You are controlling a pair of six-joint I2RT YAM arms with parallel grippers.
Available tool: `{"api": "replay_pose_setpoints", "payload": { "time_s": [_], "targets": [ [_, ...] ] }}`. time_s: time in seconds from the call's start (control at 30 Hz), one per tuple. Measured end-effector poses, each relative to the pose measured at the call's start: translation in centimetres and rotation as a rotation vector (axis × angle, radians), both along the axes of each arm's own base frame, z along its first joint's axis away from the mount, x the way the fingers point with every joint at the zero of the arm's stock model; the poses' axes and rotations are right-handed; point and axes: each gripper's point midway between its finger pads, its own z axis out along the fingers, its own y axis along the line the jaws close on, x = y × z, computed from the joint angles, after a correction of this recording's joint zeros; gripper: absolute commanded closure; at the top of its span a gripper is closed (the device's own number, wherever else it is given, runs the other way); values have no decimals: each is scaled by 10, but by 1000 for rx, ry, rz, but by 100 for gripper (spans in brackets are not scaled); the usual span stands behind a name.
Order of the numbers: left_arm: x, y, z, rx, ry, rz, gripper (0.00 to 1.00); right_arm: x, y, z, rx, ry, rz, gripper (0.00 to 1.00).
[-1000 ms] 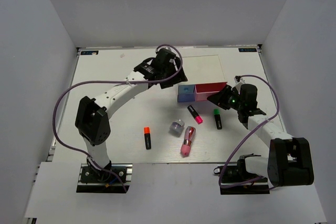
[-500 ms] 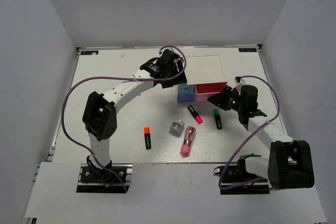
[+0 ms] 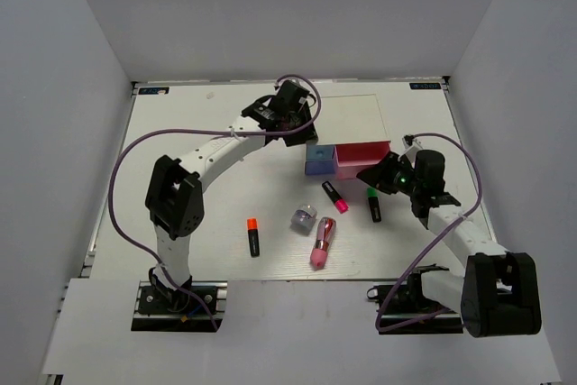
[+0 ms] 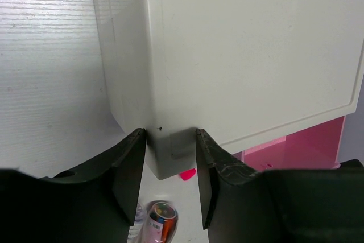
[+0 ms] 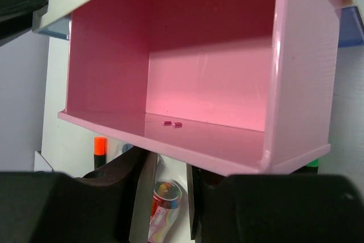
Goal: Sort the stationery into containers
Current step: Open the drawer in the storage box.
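The pink drawer (image 3: 356,158) gapes open upward, but the right hand (image 3: 368,171) clamps its front wall and the left hand (image 4: 170,138) pinches the cabinet (image 3: 347,116) corner. Left of the orange-capped marker (image 3: 253,236) the tabletop (image 3: 171,110) lies bare; the green-capped marker (image 3: 373,205) lies close beside the right hand.

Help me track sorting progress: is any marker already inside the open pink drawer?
No, the right wrist view shows the pink drawer holding only two tiny specks on its floor, no marker.

Left arm (image 3: 221,144) and right arm (image 3: 455,225): white links, bulky black joint housings, a purple cable (image 3: 110,197) looping beside each. The left end effector (image 4: 169,136) and right end effector (image 5: 168,166) have black fingers (image 4: 129,177); the right wrist shows a green light (image 3: 399,179).
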Motion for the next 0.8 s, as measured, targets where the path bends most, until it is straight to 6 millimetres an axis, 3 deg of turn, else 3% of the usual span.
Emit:
{"api": "replay_pose_setpoints", "payload": {
  "time_s": [0.37,0.47,0.5,0.57,0.6,0.63,0.67,0.7,0.8],
  "targets": [
    [12,-2,0,-1,5,16,51,-15,-3,-2,-16,-10,6,85],
    [13,-3,0,2,8,17,51,-16,-4,-2,-16,-14,6,79],
    [14,-3,1,3,10,18,51,-17,-4,-1,-17,-13,5,74],
    [16,-4,1,3,10,19,50,-17,-5,-2,-20,-12,3,55],
    [17,-4,1,2,9,20,44,-19,-4,-3,-18,-4,7,47],
    [18,-5,0,2,7,18,40,-21,-4,-4,-16,5,11,20],
    [19,-6,-1,-1,8,19,36,-23,-3,-6,-12,17,14,10],
    [20,-7,-2,-3,5,19,30,-25,-2,-8,-15,21,22,10],
    [20,-8,-5,-4,9,20,29,-28,-2,-11,-22,30,30,10]
  ]
}}
